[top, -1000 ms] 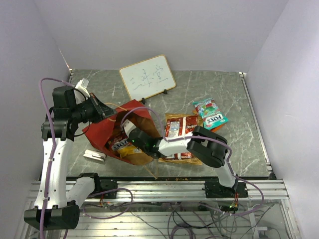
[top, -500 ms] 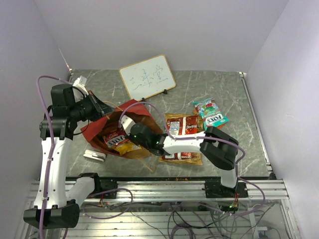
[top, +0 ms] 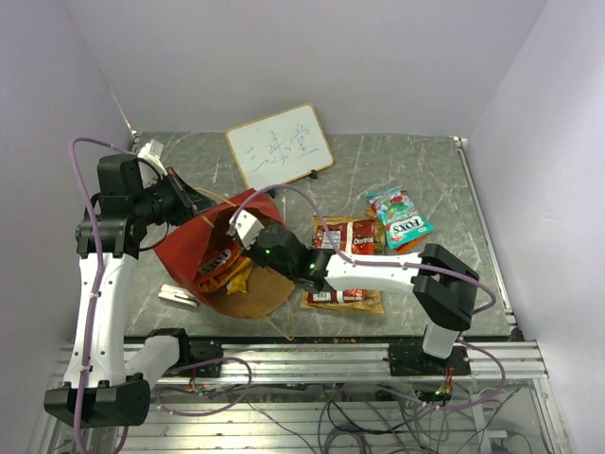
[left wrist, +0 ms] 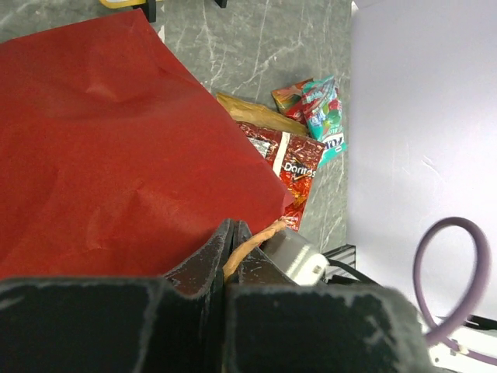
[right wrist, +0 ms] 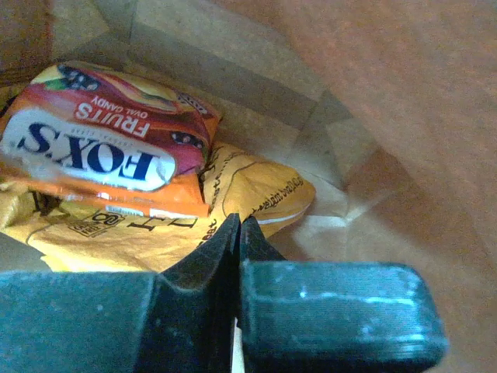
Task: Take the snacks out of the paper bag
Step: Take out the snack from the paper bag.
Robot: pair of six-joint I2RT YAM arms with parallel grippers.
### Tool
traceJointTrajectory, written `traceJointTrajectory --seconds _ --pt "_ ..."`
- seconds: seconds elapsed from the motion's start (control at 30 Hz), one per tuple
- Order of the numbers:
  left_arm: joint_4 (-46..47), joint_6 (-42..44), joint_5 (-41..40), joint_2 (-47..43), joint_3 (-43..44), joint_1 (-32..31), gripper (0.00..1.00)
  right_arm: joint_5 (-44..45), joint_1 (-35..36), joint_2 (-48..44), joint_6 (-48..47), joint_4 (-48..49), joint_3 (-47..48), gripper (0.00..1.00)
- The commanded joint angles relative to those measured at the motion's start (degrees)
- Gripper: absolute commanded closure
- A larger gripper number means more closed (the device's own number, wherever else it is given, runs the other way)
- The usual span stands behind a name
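The paper bag (top: 181, 253) lies tilted on the left of the table, red outside (left wrist: 101, 140) and brown inside (right wrist: 388, 116). My left gripper (top: 200, 210) (left wrist: 231, 229) is shut on its brown loop handle (left wrist: 252, 241) and holds the mouth up. My right gripper (top: 232, 248) (right wrist: 238, 221) reaches inside the bag. Its jaws are shut, with the tips against a yellow packet (right wrist: 256, 186). An orange FOX'S packet (right wrist: 101, 148) (top: 219, 260) lies on top of the yellow one. Outside the bag lie a red Doritos packet (top: 354, 236) (left wrist: 291, 159), a teal FOX'S packet (top: 402, 218) (left wrist: 326, 116) and another packet (top: 342, 299).
A white framed writing board (top: 281, 145) leans at the back of the table. A small white object (top: 178, 295) lies by the bag's near left corner. Side walls stand close on the left and right.
My right arm has risen partly back out of the bag and its jaws have closed fully. The left gripper has lifted the bag's mouth a little, and the bag has shifted.
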Motion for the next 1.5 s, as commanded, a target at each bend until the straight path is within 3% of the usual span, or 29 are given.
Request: traceJointTrajectory --seconds 0.0,0.1,0.3,0.57,0.73,1.0,1.23,1.47 --pt "1.85 0.41 -0.97 0.22 1.42 0.18 0.93 1.03 0.24 -7.03 -1.77 0.19 -2.38 1.00" --pt "2.27 0.43 -0.75 0.84 1.58 0.18 0.93 -1.38 0.12 -9.78 -1.52 1.93 -8.76 1.00" --pt "3.12 0.05 -0.15 2.43 2.39 0.20 0.93 -5.00 -0.25 -8.65 -0.28 1.03 -11.25 0.98" --pt "4.17 -0.40 0.10 2.71 1.65 0.22 0.93 -12.07 -0.28 -13.99 -14.94 -4.60 -12.03 0.39" --pt "5.16 -0.86 0.15 2.37 0.78 0.18 0.93 -21.38 -0.18 -22.58 -25.75 -11.50 -14.15 0.23" --pt "5.63 -1.13 0.01 2.51 1.08 0.17 0.93 -34.15 0.02 -23.79 -39.37 -16.12 -16.07 0.23" --pt "4.69 -1.13 -0.20 2.15 1.14 0.21 0.93 -41.24 0.55 -12.39 -37.53 -8.16 -10.12 0.31" --pt "5.90 -3.03 0.51 1.18 -0.96 0.19 0.93 -40.96 1.71 -3.88 -38.39 -6.85 -4.17 0.37"
